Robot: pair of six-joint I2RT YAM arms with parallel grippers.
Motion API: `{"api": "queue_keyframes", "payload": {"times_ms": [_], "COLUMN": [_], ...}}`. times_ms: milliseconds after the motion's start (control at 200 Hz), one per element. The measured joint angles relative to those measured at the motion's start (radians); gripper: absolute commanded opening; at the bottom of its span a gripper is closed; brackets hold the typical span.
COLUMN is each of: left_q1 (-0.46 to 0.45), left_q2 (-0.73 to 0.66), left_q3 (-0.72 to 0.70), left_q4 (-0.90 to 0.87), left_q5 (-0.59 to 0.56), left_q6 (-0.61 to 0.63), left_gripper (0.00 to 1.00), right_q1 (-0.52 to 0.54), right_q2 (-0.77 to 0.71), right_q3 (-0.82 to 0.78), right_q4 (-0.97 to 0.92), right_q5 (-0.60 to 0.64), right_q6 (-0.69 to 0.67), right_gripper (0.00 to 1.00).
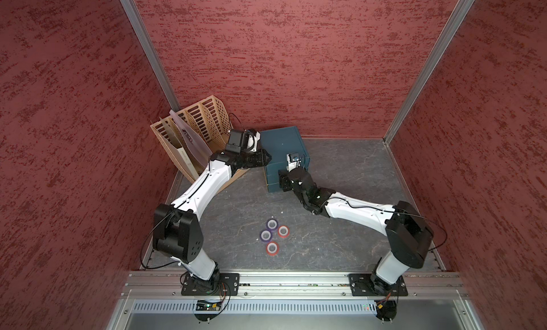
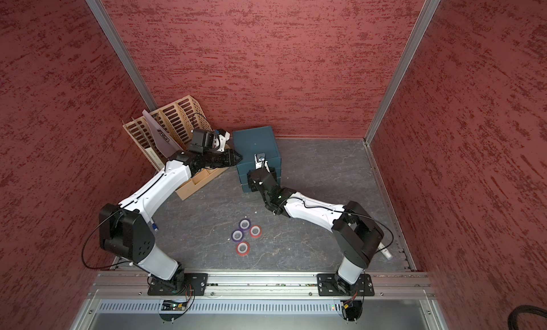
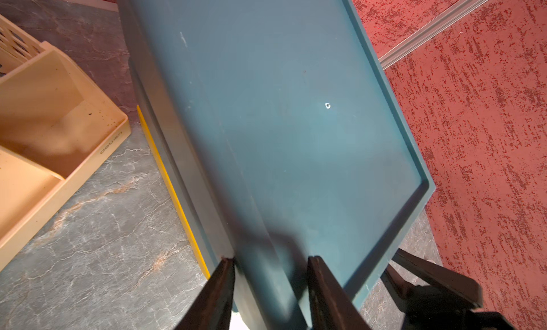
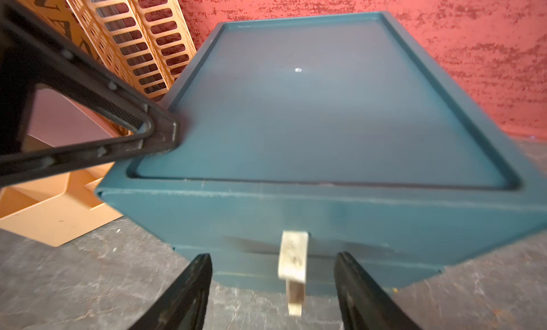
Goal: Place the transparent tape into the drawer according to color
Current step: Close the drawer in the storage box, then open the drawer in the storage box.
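Two purple tape rolls [image 1: 272, 224] [image 1: 265, 234] and two red tape rolls [image 1: 283, 231] [image 1: 272, 247], four in all, lie flat in a tight cluster on the grey marbled tabletop [image 1: 340, 171]. Their white cores face up. They sit nearer my base rail than the back wall, well apart from the drawer unit [image 1: 278, 145].

The drawer unit is one teal box with a rimmed top and stacked drawer fronts. The fronts look shut, so I cannot see inside, and I cannot count them surely. A yellow strip [image 3: 171, 180] runs low along its side. A cream pull tab [image 4: 293, 253] hangs from the front.

My right gripper [image 4: 272, 257] faces that front with its jaws wide apart, the tab between them and not touched. My left gripper [image 3: 270, 260] is at the unit's front left corner, jaws partly apart and seemingly clamped on its top left edge. In the right wrist view one of its fingers [image 4: 159, 133] rests against the top's raised rim.

Just beside the unit's left side stands one tan slotted file rack [image 1: 207, 118]. It holds a pale pink sheet [image 1: 195, 145] leaning across its dividers and a cream card [image 1: 185, 160]. My left forearm passes over the rack's front. My right forearm stretches over the tabletop between the rolls and the unit. In a top view a small white pen-like thing [image 2: 154, 226] lies by my right elbow.
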Motion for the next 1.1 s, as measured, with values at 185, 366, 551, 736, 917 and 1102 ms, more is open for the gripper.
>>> {"api": "queue_keyframes", "payload": {"times_ms": [185,366,551,736,917,1102], "left_q1": [0.000,0.003,0.005,0.005,0.006,0.008], "left_q2": [0.000,0.000,0.000,-0.002,-0.002,-0.003], "left_q3": [0.000,0.000,-0.001,-0.002,-0.002,-0.004], "left_q4": [0.000,0.000,0.000,0.000,0.000,0.000], "left_q5": [0.000,0.005,0.008,0.008,0.009,0.010], "left_q6": [0.000,0.000,0.000,0.000,0.001,0.001], "left_gripper": [0.44,0.44,0.44,0.44,0.44,0.44], "right_q1": [-0.003,-0.028,-0.077,-0.125,-0.170,-0.181], "right_q2": [-0.130,-0.175,-0.175,-0.133,-0.033,0.034], "right_q3": [-0.106,-0.230,-0.331,-0.359,-0.364,-0.364], "right_q4": [-0.023,0.018,0.093,0.278,0.433,0.519], "right_q5": [-0.046,-0.137,-0.234,-0.344,-0.430,-0.479], "right_q6": [0.124,0.292,0.450,0.590,0.712,0.789], "right_gripper": [0.71,0.70,0.68,0.66,0.62,0.58]}}
